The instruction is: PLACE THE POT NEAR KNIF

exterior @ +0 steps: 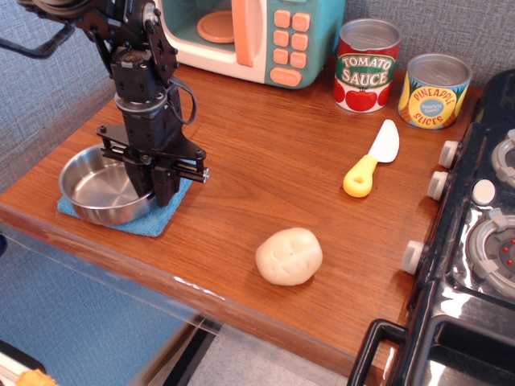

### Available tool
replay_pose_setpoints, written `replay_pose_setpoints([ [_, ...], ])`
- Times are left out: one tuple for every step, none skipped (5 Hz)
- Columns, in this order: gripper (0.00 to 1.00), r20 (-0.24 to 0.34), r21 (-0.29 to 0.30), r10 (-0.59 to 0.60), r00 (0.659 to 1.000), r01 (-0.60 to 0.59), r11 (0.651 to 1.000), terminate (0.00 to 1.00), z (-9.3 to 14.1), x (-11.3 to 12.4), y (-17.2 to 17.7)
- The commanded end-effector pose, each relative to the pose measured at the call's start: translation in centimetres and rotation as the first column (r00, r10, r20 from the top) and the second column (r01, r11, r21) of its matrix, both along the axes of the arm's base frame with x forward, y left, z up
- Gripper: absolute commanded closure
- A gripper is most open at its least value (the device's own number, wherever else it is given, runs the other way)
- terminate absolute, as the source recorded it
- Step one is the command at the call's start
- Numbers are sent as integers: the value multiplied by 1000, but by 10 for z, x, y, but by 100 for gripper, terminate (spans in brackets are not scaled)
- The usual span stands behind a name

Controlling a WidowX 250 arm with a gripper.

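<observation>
Gripper [153, 183]: we see fingers closed on the pot's right rim.
Pot [100, 186]: just left of it.
Knife [372, 158]: well right.

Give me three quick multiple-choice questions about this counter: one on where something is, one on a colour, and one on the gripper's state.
1. Where does the pot sit?
A. on a blue cloth
B. on the stove
C. inside the microwave

2. What colour is the knife handle?
A. red
B. yellow
C. green

3. What is the gripper doing?
A. hanging open above the potato
B. holding the knife
C. shut on the pot's rim

Answers:
1 A, blue cloth shows under the pot.
2 B, the handle is yellow and the blade white.
3 C, the fingers pinch the pot's right rim.
</observation>
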State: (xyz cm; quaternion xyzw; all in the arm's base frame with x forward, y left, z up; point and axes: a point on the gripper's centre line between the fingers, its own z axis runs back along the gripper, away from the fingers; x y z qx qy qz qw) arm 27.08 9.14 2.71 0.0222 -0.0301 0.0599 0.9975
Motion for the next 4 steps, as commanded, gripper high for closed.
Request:
replay_pose_setpoints([
  [100,47,-19,17,999,-16,1000,0,30,9,-8],
  [100,100,9,38,994,-40,999,0,67,20,-23],
  [100,125,-4,-10,992,11,1000,0,84,40,-49],
  [100,88,-38,-93,992,97,995,0,69,61,-77],
])
